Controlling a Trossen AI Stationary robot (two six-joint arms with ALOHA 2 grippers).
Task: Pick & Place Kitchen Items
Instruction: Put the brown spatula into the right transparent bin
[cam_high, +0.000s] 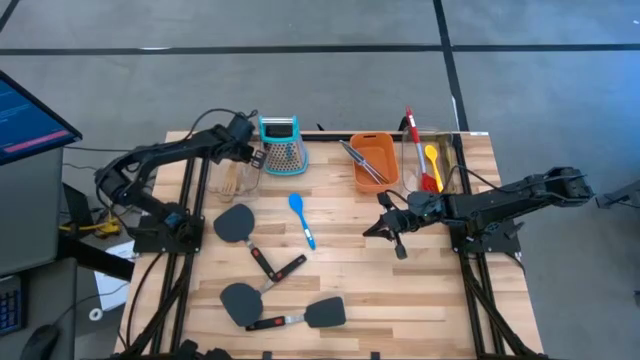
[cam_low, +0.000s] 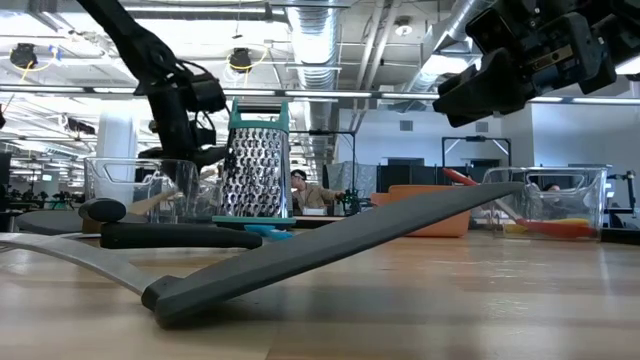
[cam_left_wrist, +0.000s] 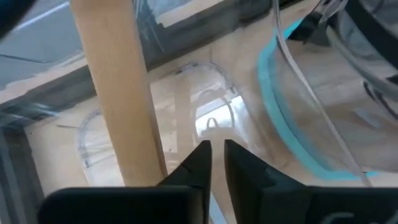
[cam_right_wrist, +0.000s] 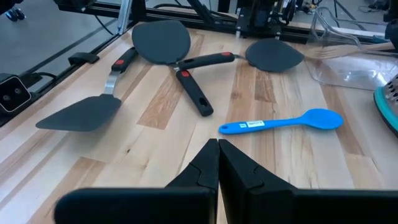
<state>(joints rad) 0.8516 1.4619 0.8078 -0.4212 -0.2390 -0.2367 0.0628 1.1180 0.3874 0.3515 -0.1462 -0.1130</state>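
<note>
The left gripper (cam_high: 252, 157) hangs over the clear container (cam_high: 238, 178) at the table's (cam_high: 350, 290) far left, jaws a sliver apart beside the wooden turner (cam_left_wrist: 121, 93) standing in it, gripping nothing. The right gripper (cam_high: 378, 226) hovers mid-right, jaws pressed together. Black spatulas (cam_high: 235, 224) and the blue spoon (cam_high: 302, 218) lie between them.

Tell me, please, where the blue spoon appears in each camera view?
High view: blue spoon at table centre, below the box grater.
Low view: only a blue sliver beneath the grater.
Left wrist view: not in it.
Right wrist view: centre-right, on bare wood.
Shared landmark: the grater.
</note>
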